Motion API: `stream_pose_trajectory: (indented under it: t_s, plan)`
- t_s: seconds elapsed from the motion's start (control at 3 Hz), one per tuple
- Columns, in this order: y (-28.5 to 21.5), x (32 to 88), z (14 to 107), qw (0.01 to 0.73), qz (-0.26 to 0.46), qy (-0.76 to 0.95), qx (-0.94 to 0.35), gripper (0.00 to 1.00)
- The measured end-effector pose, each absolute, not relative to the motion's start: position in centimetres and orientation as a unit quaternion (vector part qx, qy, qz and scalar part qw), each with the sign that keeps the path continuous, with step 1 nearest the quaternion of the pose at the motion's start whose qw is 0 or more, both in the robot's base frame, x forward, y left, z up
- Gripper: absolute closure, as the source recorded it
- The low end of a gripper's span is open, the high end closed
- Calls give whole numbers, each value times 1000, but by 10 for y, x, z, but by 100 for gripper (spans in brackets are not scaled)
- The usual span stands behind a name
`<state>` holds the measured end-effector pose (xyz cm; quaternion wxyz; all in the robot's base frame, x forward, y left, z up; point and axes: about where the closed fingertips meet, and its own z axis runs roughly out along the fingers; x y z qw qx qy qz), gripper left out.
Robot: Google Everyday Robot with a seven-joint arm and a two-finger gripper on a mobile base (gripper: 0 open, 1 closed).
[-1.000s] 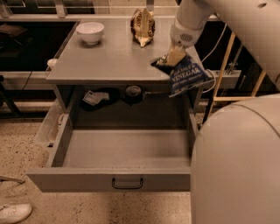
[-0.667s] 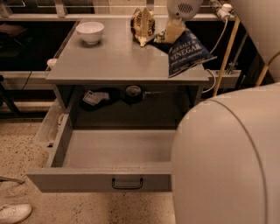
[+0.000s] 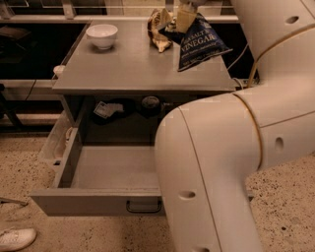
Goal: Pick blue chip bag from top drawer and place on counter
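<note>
Far left and low, a white shoe (image 3: 15,238); next to it the top drawer (image 3: 93,202) stands pulled out, its dark handle (image 3: 143,206) centred on the front panel. Above it on the counter (image 3: 133,69), a white bowl (image 3: 102,35) sits at rear left and a wrinkled brown-and-cream bag (image 3: 160,28) at rear centre. Just right of that bag the gripper (image 3: 186,15) is at the top edge of view, clamped on the top of the blue chip bag (image 3: 201,44), which hangs tilted over the counter's right rear part, contact of its lower corner not discernible; the robot's white arm (image 3: 221,162) fills the right foreground
</note>
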<state>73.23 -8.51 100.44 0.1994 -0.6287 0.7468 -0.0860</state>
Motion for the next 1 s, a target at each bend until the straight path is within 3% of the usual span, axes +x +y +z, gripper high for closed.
stream_pose_trajectory:
  t_s: [0.33,1.0]
  plan:
    - [-78,759,1023,267,-89,752,-596,100]
    - [-88,771,1025,286,-97,761,-574,100]
